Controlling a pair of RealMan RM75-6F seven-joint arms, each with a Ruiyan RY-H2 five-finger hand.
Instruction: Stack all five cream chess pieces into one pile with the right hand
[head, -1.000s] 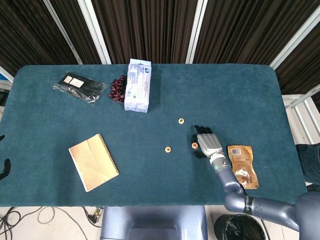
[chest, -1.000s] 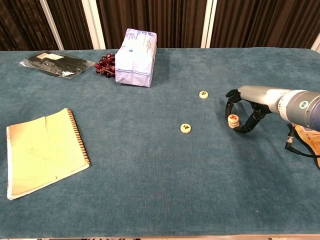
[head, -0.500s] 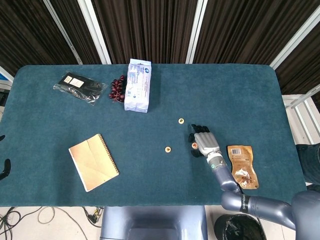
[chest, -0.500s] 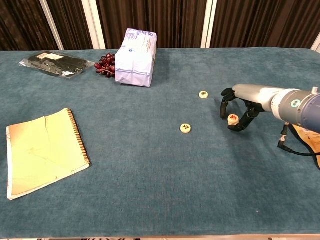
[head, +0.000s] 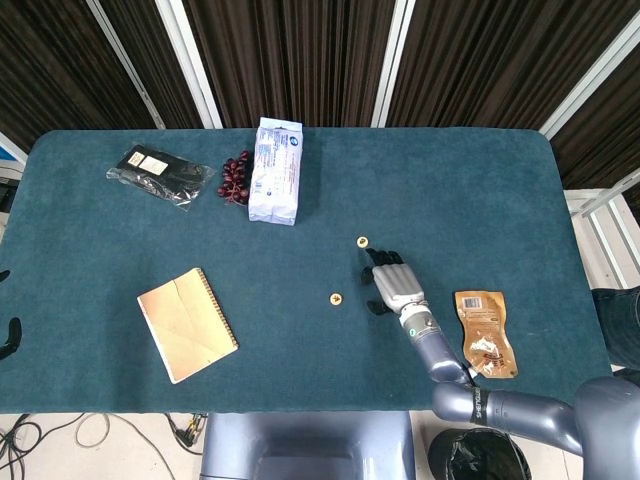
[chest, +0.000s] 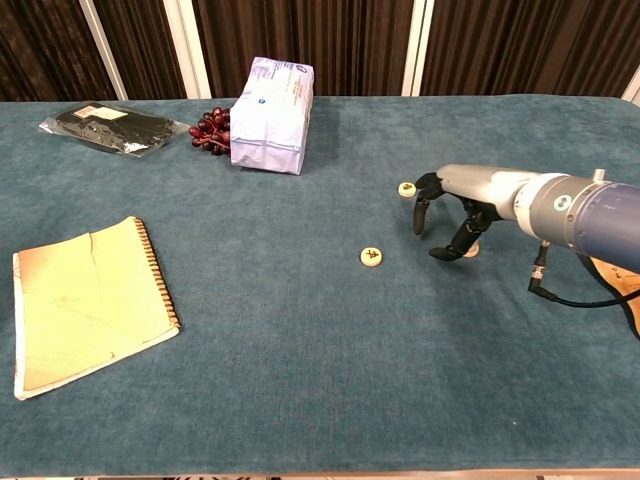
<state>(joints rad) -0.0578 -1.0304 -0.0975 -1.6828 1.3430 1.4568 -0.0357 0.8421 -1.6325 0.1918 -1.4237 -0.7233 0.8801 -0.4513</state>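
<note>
Right now my right hand (chest: 452, 212) low over desk (chest: 300, 340), fingers curled downward, tips near cloth; can't tell whether anything gripped. Small cream stack (chest: 470, 247) peeks out just behind fingers, partly hidden. One cream chess piece (chest: 406, 188) just beyond fingertips, far side; another cream piece (chest: 371, 257) near, toward my left. Brown snack pouch (head: 485, 332) behind wrist on right. Blue-white packet (chest: 273, 115), grapes (chest: 209, 130), notebook (chest: 85, 305) well apart, far left.
</note>
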